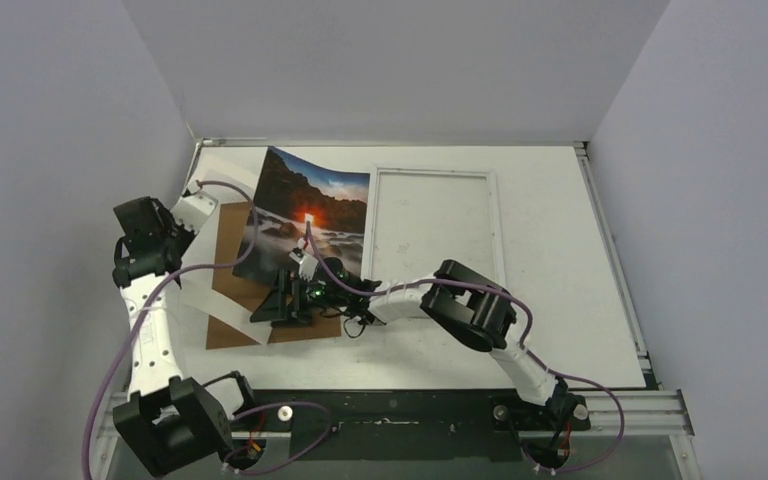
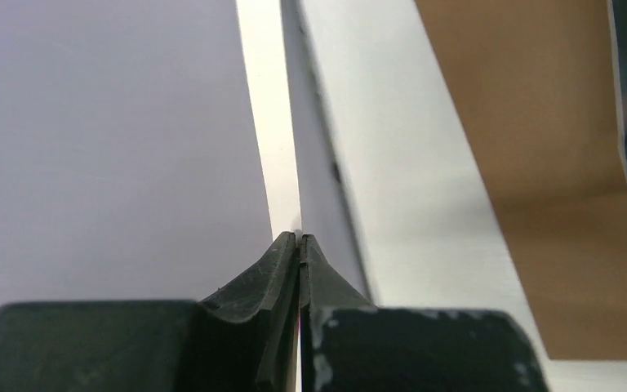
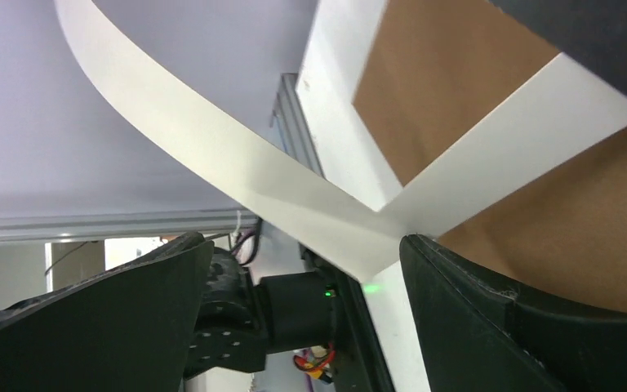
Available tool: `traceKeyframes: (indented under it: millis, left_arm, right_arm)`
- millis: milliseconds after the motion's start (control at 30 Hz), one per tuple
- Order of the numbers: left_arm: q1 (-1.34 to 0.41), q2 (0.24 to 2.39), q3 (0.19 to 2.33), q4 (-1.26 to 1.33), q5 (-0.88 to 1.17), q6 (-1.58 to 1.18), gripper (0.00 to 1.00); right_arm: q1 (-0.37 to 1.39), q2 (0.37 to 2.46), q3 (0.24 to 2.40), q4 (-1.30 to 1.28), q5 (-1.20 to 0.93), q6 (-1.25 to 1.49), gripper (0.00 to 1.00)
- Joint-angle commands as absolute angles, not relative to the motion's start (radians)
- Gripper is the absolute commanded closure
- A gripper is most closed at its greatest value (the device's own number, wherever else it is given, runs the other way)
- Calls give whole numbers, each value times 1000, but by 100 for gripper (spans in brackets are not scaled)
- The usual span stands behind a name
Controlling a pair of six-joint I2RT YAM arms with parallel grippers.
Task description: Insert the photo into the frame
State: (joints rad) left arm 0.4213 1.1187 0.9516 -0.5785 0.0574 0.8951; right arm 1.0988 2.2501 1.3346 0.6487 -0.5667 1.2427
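The photo [image 1: 305,215], a mountain sunset print, stands lifted and bowed over the table's left half, picture side facing up. My left gripper [image 1: 192,205] is at the photo's left side. In the left wrist view its jaws [image 2: 300,237] are shut on a thin white edge of the mat [image 2: 271,122]. My right gripper [image 1: 282,300] hangs open just below the print, above the brown backing board [image 1: 228,235]. The right wrist view shows the white mat [image 3: 237,155] curving between the spread fingers [image 3: 306,245]. The white frame [image 1: 430,172] lies flat to the right of the photo.
The brown backing board [image 3: 424,73] lies under the photo near the left wall. Grey walls close in the table on the left, back and right. A metal rail [image 1: 600,405] runs along the near edge by the arm bases.
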Motion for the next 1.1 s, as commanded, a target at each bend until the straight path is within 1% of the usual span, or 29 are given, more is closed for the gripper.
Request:
traceKeyframes:
  millis: [0,200,333,433,567,600,633,667,800,867,967,1067]
  left_arm:
    - [314,1050,1085,-485,-75,951,100]
    - [182,1022,1172,-302,-220,1183,100]
    - [96,987,1180,-111,-263,1422,100]
    - [59,958,1181,18,-218,1594,100]
    - [51,941,1197,145,-88,1757,100]
    - [51,939,1212,156,-58,1792,100]
    - [51,938,1241,157,-30,1807,100]
    - [51,938,1269,150,-6,1813,100]
    - [51,940,1385,115,64,1807,100]
    - [51,938,1420,114,70,1795,100]
    - [50,923,1445,99,68,1770,100]
    - [51,902,1444,103,80,1751,100]
  right_arm:
    - [1068,2096,1351,703,-598,1168,11]
    - [1031,2020,1358,707,-629,1145,9]
    - [1014,1983,1352,725,-640,1147,8]
    - [1006,1962,1339,754,-648,1154,6]
    - [991,1942,1320,777,-640,1159,2]
    - [985,1937,1315,776,-631,1156,4]
    - [978,1928,1311,775,-619,1148,9]
    - [971,1917,1306,771,-605,1124,10]
    - [941,1848,1285,751,-546,1036,10]
    - [934,1807,1243,799,-498,1009,10]
    - [931,1777,1161,1004,-418,1015,10]
    - [938,1795,1134,1187,-363,1030,10]
